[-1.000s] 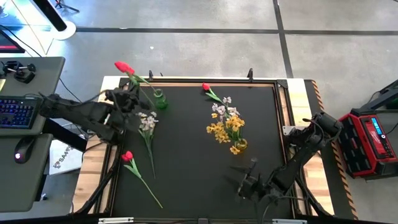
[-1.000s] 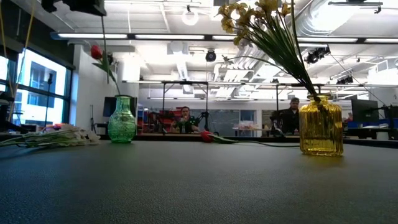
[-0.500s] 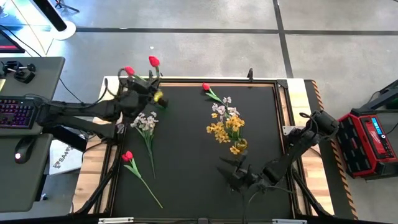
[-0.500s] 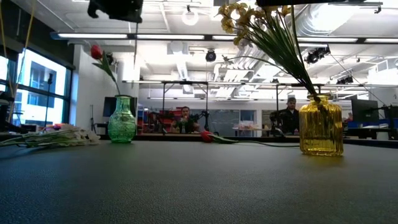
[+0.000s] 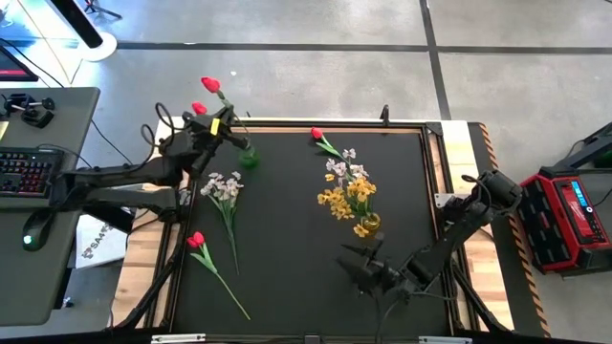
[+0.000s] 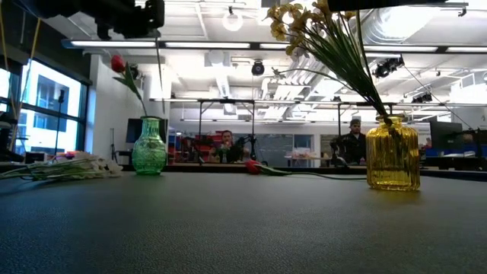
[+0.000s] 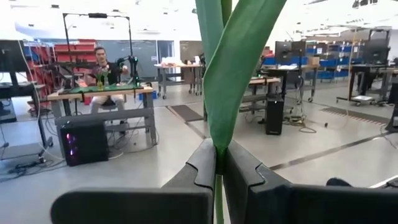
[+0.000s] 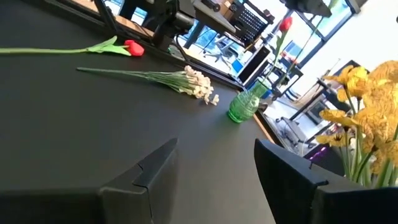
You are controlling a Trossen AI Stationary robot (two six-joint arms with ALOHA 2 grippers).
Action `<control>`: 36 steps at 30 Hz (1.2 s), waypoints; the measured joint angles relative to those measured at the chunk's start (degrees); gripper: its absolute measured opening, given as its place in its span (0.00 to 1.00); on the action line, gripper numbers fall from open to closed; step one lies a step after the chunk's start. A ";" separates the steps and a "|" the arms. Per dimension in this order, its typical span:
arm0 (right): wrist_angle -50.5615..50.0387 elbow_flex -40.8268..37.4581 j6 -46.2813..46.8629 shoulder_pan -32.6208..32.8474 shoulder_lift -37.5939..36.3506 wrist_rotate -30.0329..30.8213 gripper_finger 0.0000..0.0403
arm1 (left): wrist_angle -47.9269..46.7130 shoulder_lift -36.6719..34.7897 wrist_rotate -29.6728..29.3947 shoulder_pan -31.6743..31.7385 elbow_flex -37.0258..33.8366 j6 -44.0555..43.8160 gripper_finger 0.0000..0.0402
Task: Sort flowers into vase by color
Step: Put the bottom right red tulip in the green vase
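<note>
My left gripper (image 5: 218, 125) is over the table's far left corner, shut on a red tulip (image 5: 210, 84). Its stem (image 6: 158, 72) hangs down just beside the green vase (image 6: 149, 146). A second red tulip (image 6: 117, 62) stands with its stem in that vase (image 5: 248, 158). Another tulip (image 5: 196, 241) and a white blossom bunch (image 5: 225, 186) lie flat on the mat, and a third tulip (image 5: 316, 134) lies at the far edge. The yellow vase (image 5: 369, 225) holds yellow blossoms (image 5: 346, 199). My right gripper (image 5: 350, 264) is open, low near the table's near edge. My left gripper pinches the tulip's green stem (image 7: 218, 152) between its two shut fingers, at the base of a long leaf (image 7: 235, 74). The fingers lie across the stem. The tulip is lifted clear and upright, its bloom above the gripper and its lower stem hanging below.
The black mat (image 5: 287, 258) has bare room in its middle and near part. White-pinkish blossoms (image 5: 341, 167) show beside the yellow bunch. A desk with a keyboard (image 5: 24, 172) stands to the left and a red case (image 5: 574, 215) to the right. People sit in the room beyond.
My left gripper has carried the upright tulip from the table's left side toward the far edge and the green vase, and the bloom now shows beyond the far edge. My right gripper has slid a little toward the table's left.
</note>
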 joint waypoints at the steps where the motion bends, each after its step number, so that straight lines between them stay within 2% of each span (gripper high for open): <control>1: 0.02 0.00 0.32 0.00 0.00 0.01 0.48 | -0.17 -0.01 -0.04 0.00 0.26 0.16 0.00; 7: 0.06 0.00 1.85 0.00 0.00 0.06 0.48 | -8.99 0.00 -1.06 -0.07 3.33 -3.11 0.00; 12: 0.12 0.00 1.65 0.00 0.00 0.06 0.48 | -17.14 0.02 -4.26 -0.07 4.42 -6.62 0.00; 26: 0.08 0.00 1.44 0.00 0.00 -0.03 0.48 | -21.44 0.73 -4.03 2.26 1.95 -15.16 0.02; 31: 0.08 0.00 0.92 0.00 0.00 -0.18 0.48 | -23.24 0.74 -3.87 2.58 1.95 -16.79 0.09; 36: 0.06 0.00 0.91 0.00 0.00 -0.23 0.48 | -25.13 0.74 -0.04 2.58 2.32 -17.60 0.23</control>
